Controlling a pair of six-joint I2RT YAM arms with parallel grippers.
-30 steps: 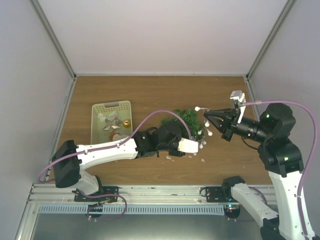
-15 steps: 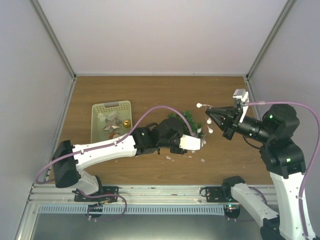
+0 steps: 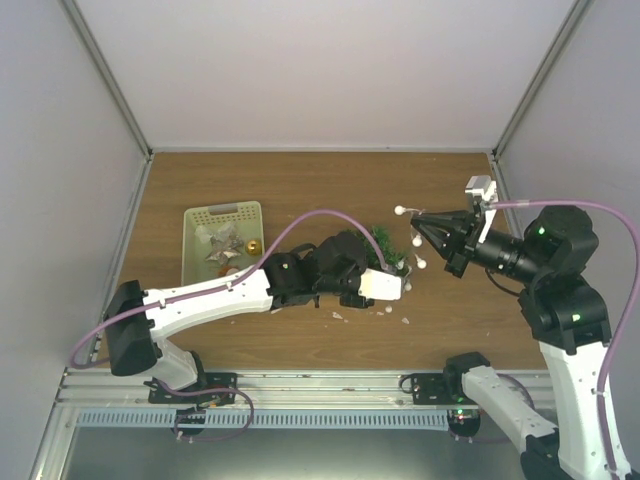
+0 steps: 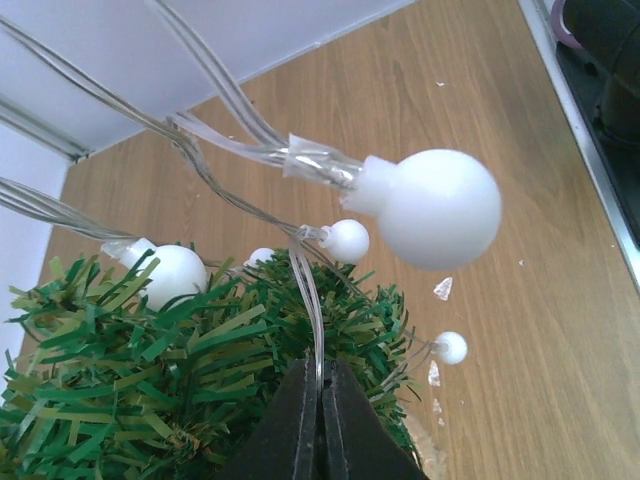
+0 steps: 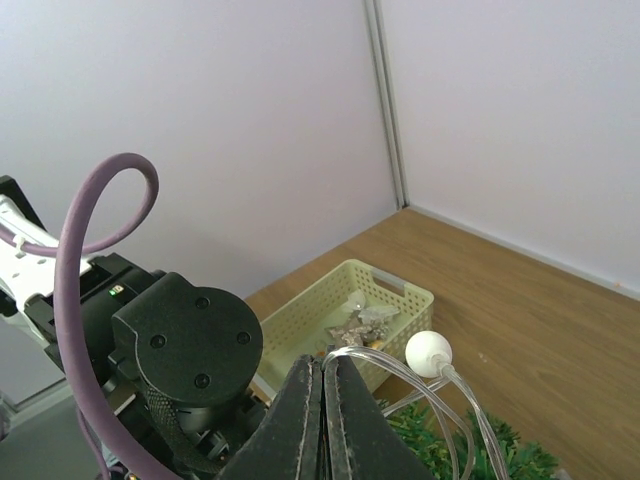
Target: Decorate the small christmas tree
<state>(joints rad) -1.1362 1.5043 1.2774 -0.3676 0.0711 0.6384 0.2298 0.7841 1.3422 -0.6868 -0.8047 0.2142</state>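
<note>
Step in hand: draping a light string (image 4: 435,208) over the small christmas tree (image 4: 150,380). I'd judge it partway done, as a few white bulbs sit among the needles while others hang free above them.
Left hand (image 4: 320,385): fingers pressed together, pinching a strand of the clear wire directly over the tree's branches, all but touching the foliage.
Right hand (image 5: 322,378): also closed, nipping the wire. It is raised off to the tree's right, apart from the needles, with one bulb just past its tips.
Tree: on the worktop (image 3: 300,180). From above, the left arm covers most of it and only its right side shows, between the two hands. I cannot tell whether it stands upright.
Tray (image 3: 195,250): pale green, holding ornaments, well to the tree's left.
Next move, as I see it: the right hand would stay where it is and let go of the wire while the left tucks its strand into the branches. The tucking needs gentle pulls, since a taut wire could drag so light a tree over.
</note>
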